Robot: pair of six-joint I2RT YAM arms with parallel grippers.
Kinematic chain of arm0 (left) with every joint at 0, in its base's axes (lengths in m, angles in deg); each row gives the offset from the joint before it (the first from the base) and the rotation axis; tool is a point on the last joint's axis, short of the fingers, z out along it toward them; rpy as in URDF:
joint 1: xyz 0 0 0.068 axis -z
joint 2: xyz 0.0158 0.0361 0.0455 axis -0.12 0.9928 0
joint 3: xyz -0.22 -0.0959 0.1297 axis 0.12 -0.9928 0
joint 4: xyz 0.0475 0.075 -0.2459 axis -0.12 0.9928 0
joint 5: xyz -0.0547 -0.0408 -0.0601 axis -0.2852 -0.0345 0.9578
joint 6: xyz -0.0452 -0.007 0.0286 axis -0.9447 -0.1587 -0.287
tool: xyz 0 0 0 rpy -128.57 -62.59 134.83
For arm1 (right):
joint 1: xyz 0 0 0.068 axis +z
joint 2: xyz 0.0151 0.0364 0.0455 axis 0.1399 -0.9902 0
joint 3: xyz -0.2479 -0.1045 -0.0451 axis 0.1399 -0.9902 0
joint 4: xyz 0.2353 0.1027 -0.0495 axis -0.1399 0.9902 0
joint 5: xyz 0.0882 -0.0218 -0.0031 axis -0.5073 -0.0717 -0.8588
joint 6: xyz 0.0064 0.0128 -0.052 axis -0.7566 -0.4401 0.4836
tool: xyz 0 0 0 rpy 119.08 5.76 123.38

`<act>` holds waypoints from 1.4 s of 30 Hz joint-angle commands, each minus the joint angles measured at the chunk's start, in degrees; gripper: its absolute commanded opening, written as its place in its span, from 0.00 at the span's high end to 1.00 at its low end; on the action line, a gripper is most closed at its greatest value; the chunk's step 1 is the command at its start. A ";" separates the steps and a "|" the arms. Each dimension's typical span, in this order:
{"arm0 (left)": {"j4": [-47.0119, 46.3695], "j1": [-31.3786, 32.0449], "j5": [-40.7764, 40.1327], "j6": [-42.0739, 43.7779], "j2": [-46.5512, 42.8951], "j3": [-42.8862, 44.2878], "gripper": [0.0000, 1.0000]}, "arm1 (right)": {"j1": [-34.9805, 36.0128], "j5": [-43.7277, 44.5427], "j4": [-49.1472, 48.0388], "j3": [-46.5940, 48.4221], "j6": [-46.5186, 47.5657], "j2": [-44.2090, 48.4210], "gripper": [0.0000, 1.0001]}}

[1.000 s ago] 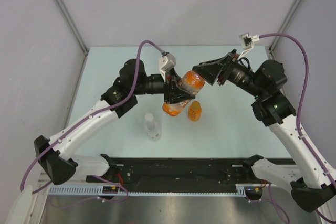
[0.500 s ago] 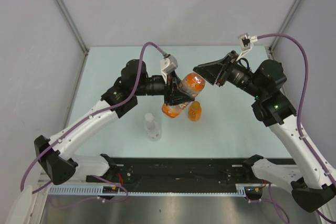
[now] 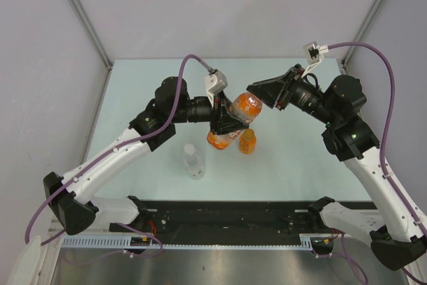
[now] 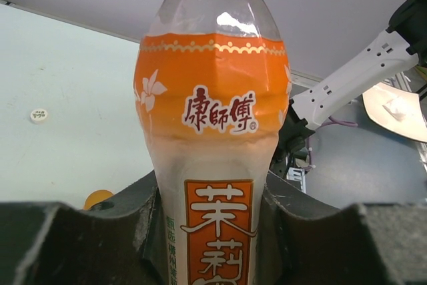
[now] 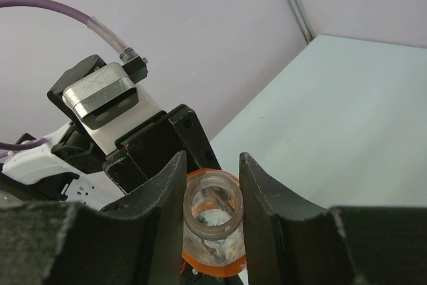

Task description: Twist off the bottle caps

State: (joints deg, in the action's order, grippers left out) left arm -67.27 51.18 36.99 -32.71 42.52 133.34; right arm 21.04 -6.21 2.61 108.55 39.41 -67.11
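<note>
Lowest in the overhead view, left of centre, a clear bottle (image 3: 193, 161) stood upright on the pale table (image 3: 133, 91), with nothing touching it. Up and to its right stood a short orange bottle (image 3: 247, 141), also upright and free, just below the two grippers.

Above these two, near the middle of the frame, the left gripper (image 3: 223, 123) was closed on a tall orange bottle (image 4: 212, 111) and held it clear of the table. In the left wrist view its fingers pressed against both sides of the whitish lower label, and the orange band with Chinese lettering rose above them. Seen from overhead, the bottle leaned with its top toward the upper right.

At that top sat the right gripper (image 5: 212, 158), coming in from the upper right. Its wrist view looked straight down onto the bottle's clear round top, which lay between the two dark fingers (image 5: 167, 198). The jaws were only narrowly apart and lay close along either side of the neck, but I could not tell whether they actually pressed on it. Nor could I tell whether a clear cap sat on the neck or the mouth was bare.

Farthest back, at the left edge of the left wrist view, a white cap (image 4: 39, 115) lay flat on the table, well apart from every bottle.
</note>
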 commanded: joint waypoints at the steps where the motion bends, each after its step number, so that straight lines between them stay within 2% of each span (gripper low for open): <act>1: -2.75 -0.35 -4.63 1.64 -2.51 1.80 1.00 | 0.01 0.78 2.10 2.29 1.48 1.11 0.63; 3: -2.58 -0.35 -4.81 1.73 -2.60 1.80 1.00 | -0.25 0.86 2.54 2.38 1.66 1.38 0.63; 5: -2.58 -0.35 -5.34 1.73 -2.77 1.53 1.00 | -0.69 0.60 2.89 2.47 1.66 1.64 0.58; 6: -2.66 -0.35 -5.60 1.73 -2.95 1.53 1.00 | -0.87 0.25 3.06 2.47 1.57 1.73 0.55; 7: -2.75 -0.35 -5.86 1.73 -3.12 1.36 1.00 | -1.04 0.25 3.15 2.47 1.49 1.73 0.46; 10: -3.19 -0.35 -6.22 1.82 -3.47 1.18 1.00 | -1.31 0.16 3.85 2.38 1.48 2.17 0.38; 15: -3.54 -0.35 -4.64 1.38 -3.21 1.09 0.99 | -1.83 -0.63 3.68 2.47 1.22 2.26 0.37; 29: -3.10 -0.26 3.45 0.94 -2.51 0.57 1.00 | -1.75 -2.74 -0.36 2.38 -0.80 -0.11 0.47; 34: -2.93 -0.26 2.83 1.38 -2.86 0.22 0.98 | -1.13 -3.27 -0.28 2.38 -0.45 -0.64 0.77; 35: -2.93 -0.26 2.75 1.47 -2.86 0.22 0.97 | -1.13 -3.35 -0.10 2.38 -0.19 -0.64 0.79; 36: -2.84 -0.35 2.57 1.55 -2.95 0.39 0.94 | -1.04 -3.53 0.08 2.47 0.08 -0.64 0.88; 37: -2.58 -0.26 2.31 1.64 -2.86 0.39 0.81 | -1.04 -3.44 0.34 2.38 0.25 -0.56 0.95; 38: -2.49 -0.26 1.09 1.82 -2.86 0.48 0.72 | -1.04 -2.83 0.60 2.38 0.69 -0.47 1.00; 39: -2.31 -0.26 0.38 1.91 -2.86 0.57 0.60 | -0.96 -2.57 0.95 2.38 1.13 -0.12 1.00; 41: -1.44 -0.26 -2.07 1.99 -2.86 0.83 0.47 | -1.04 -2.13 1.57 2.47 1.83 0.41 1.00; 42: -1.17 -0.26 -5.05 1.91 -2.95 1.00 0.30 | -1.13 -1.17 1.66 2.38 2.27 1.11 1.00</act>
State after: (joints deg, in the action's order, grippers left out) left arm -67.06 50.37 35.66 -31.77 40.97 133.18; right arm 19.64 -9.47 3.40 109.25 39.31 -67.13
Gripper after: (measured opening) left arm 0.509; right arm 0.349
